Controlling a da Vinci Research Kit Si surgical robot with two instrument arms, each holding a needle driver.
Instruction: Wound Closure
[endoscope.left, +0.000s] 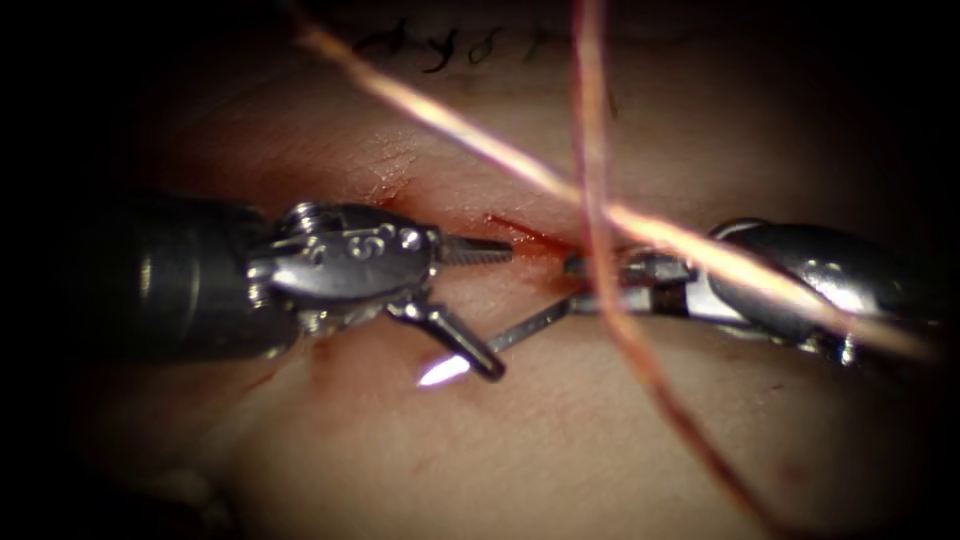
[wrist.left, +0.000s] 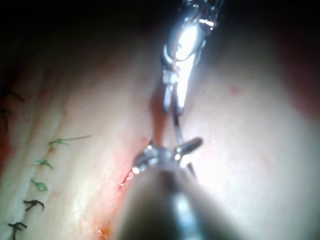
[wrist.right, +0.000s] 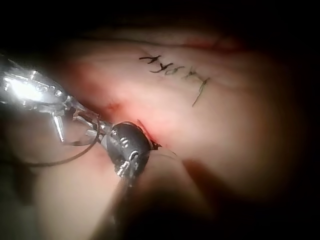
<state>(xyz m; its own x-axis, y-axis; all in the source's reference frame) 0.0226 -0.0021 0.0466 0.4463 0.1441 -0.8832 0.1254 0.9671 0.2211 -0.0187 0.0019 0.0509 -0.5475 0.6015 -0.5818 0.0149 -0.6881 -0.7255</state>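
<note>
The right end effector (endoscope.left: 585, 268) is closed on one end of the needle (endoscope.left: 530, 325). The needle's long axis runs left and down, clear of the tissue (endoscope.left: 560, 440), into the wide-open left end effector (endoscope.left: 490, 305) below the cut (endoscope.left: 520, 235)

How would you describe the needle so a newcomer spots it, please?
Find the cut in the tissue. Just below it, the right tool holds one end of the needle, a short grey bar seemingly clear of the tissue, reaching toward the open, empty left tool. Unlike the reddish thread, it is metal.
</note>
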